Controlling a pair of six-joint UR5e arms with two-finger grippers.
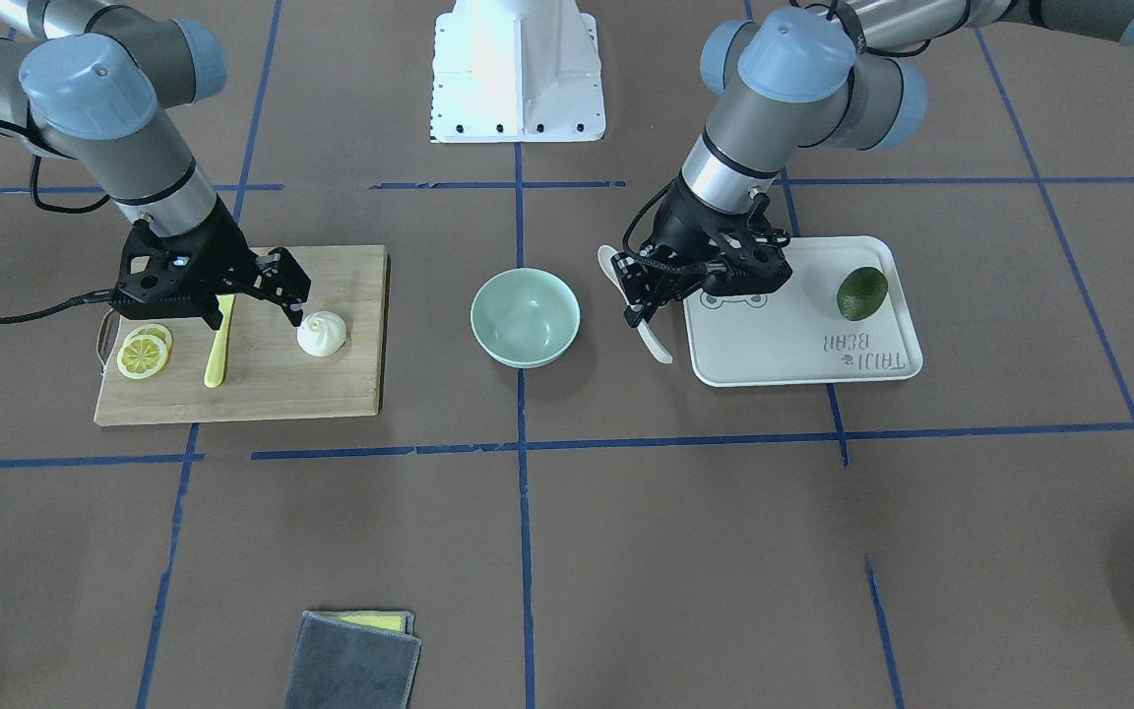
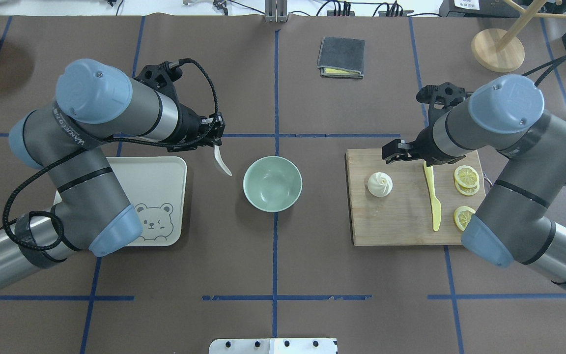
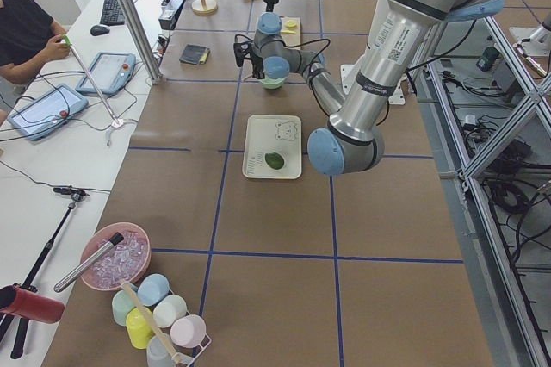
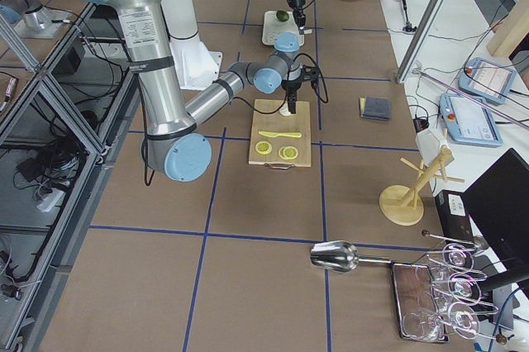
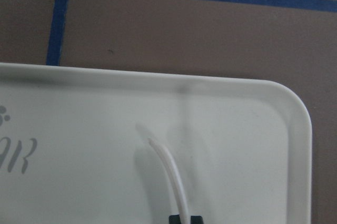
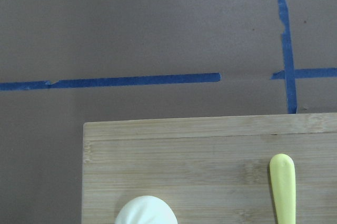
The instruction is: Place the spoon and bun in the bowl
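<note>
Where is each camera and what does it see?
Front: across the table, facing the robot; right arm, left arm, bowl.
Overhead: behind the robot, looking down; both arms, same bowl.
Left side: table end; left arm nearest.
Right side: table end; right arm nearest.
Left wrist: down at tray, held spoon.
Right wrist: down at board, bun.

One each: spoon, bun, bowl, tray, board, knife, green fruit, cloth; lemon slices seem to number three.
</note>
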